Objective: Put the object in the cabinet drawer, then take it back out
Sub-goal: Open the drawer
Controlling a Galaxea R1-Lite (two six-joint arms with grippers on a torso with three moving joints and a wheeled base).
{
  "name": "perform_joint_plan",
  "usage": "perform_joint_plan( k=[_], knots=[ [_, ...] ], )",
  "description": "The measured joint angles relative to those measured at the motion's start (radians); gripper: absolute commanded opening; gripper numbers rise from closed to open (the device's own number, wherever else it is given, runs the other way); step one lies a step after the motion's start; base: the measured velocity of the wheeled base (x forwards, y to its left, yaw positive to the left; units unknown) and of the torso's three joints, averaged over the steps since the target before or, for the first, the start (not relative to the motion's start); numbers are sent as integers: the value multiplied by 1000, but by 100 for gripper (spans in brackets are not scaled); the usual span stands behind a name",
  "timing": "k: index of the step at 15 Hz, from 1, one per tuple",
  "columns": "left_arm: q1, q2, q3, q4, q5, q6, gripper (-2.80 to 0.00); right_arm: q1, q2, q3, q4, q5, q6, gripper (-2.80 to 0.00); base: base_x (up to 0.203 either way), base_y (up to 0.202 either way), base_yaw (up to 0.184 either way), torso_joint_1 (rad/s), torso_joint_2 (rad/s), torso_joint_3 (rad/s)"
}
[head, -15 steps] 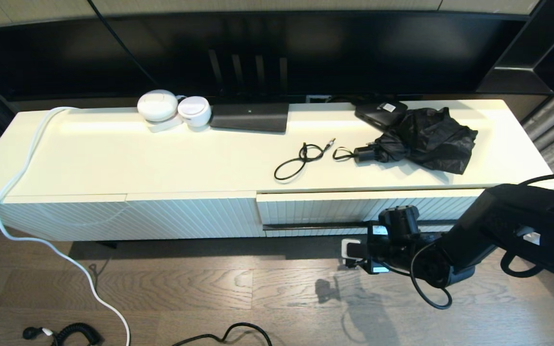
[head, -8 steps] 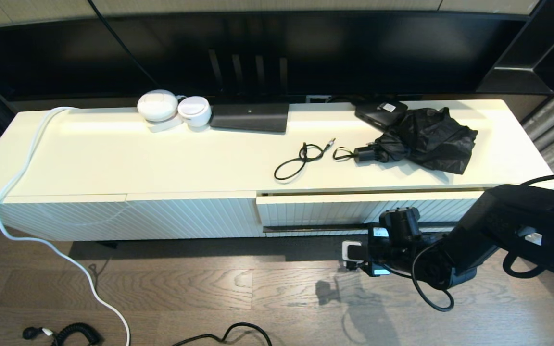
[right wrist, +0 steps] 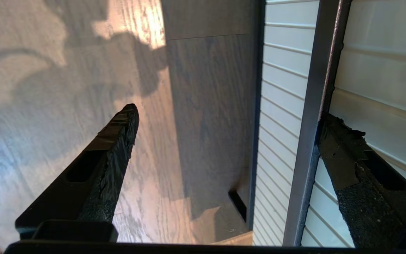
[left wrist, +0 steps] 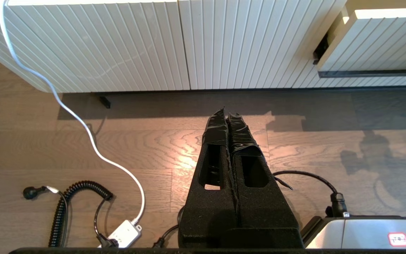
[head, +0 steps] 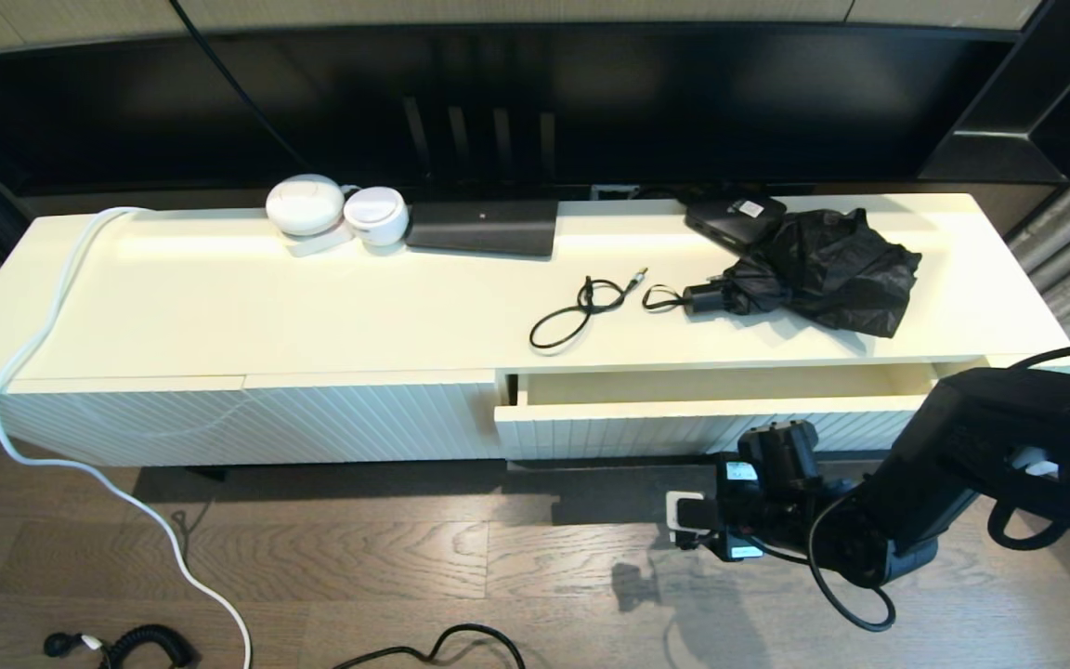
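The cabinet drawer [head: 684, 429] stands partly pulled out on the cabinet's right half, its glossy cream interior [head: 711, 384] showing empty. My right gripper [right wrist: 228, 113] is low in front of it and open. One finger [right wrist: 344, 155] is hooked behind the thin black bar handle [right wrist: 315, 106]; the other finger [right wrist: 111, 148] hangs over the floor. In the head view the right gripper [head: 781, 441] covers part of the drawer front. A folded black umbrella [head: 823, 269] and a thin black cable [head: 581, 307] lie on the cabinet top above the drawer. My left gripper [left wrist: 226, 113] is shut, empty, high over the floor.
A handle-less ribbed panel [head: 312, 423] fills the cabinet's left half. Two white round devices [head: 305, 204], a black box [head: 484, 226] and a small black device [head: 735, 218] sit along the back. A white cable [head: 33, 344] drapes down to the floor, where more cords [head: 126, 641] lie.
The drawer has slid out toward me from nearly shut, exposing its interior. My right arm has drawn back and slightly down with the handle.
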Motion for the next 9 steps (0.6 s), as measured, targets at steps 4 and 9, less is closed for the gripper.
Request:
perform_joint_plan(
  k=[4,9],
  knots=[
    [0,0,0,0,0,0,-280,3,-22,60,-10,0,0,0,0,0,0,0,0,0],
    [0,0,0,0,0,0,-280,14,-66,108,-37,-1,0,0,0,0,0,0,0,0]
  ],
)
